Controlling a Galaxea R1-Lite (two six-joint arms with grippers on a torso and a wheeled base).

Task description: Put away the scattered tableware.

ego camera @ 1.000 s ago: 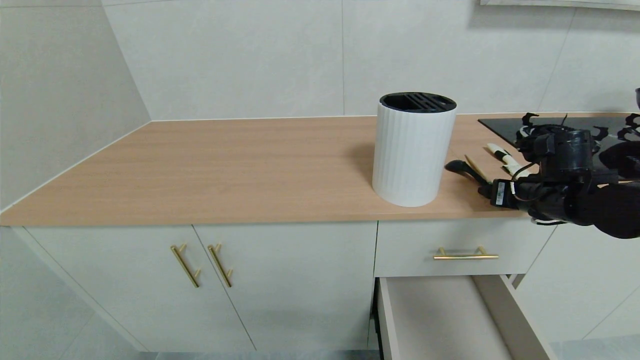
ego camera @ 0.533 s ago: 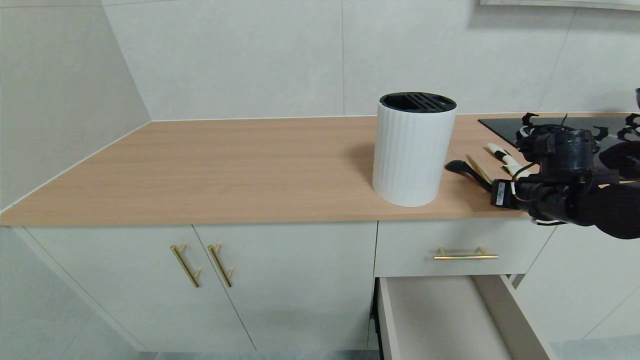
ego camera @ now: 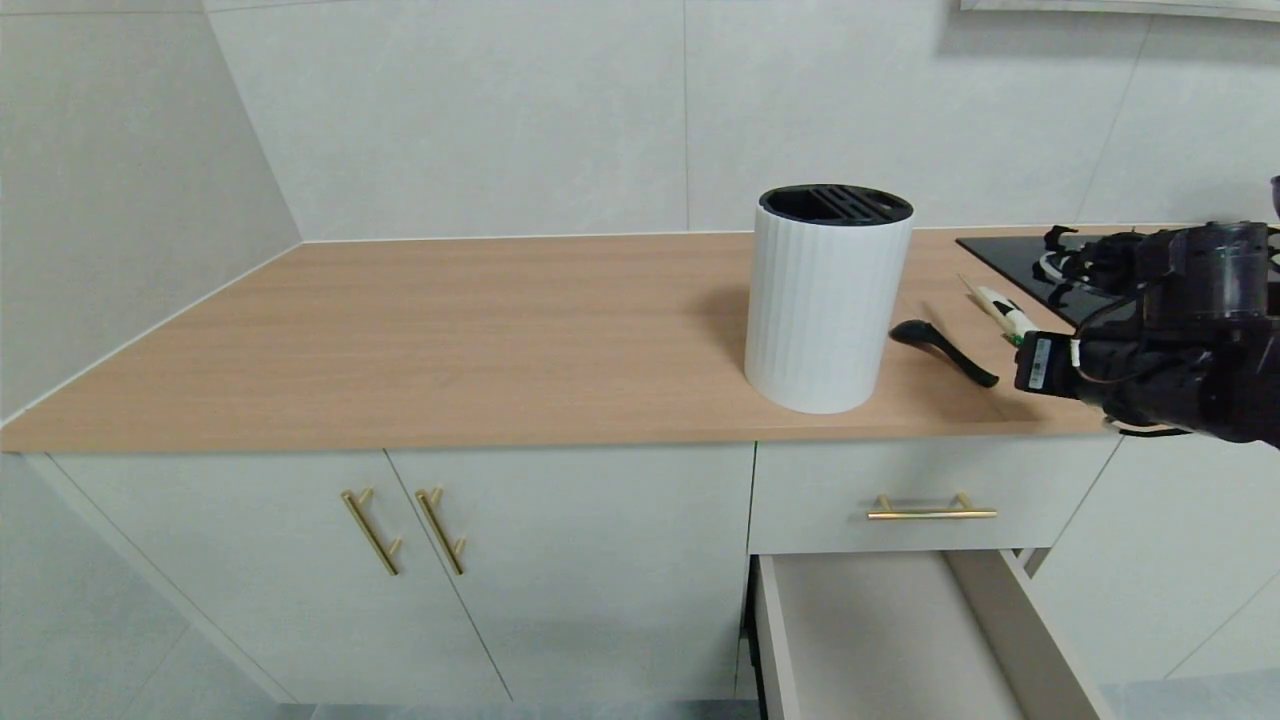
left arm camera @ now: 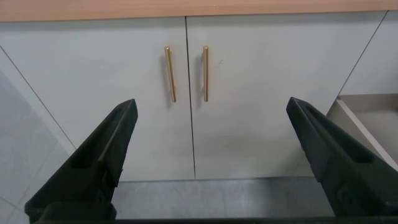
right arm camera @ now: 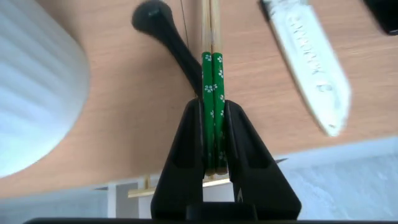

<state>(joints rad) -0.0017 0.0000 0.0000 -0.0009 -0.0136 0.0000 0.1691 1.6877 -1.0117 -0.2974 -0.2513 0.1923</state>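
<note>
Two chopsticks (right arm camera: pixel 210 68), far ends cut off, are clamped in right end effector (right arm camera: pixel 212 111), while left end effector (left arm camera: pixel 210 106) gapes.

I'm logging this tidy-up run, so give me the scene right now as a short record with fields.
right gripper: jaws shut on the chopsticks, over the countertop
left gripper: jaws open, empty, facing the cabinet doors
holder: white, upright on the countertop
black spoon: lying beside the holder
white utensil: lying past the spoon
drawer: open, below the countertop
</note>
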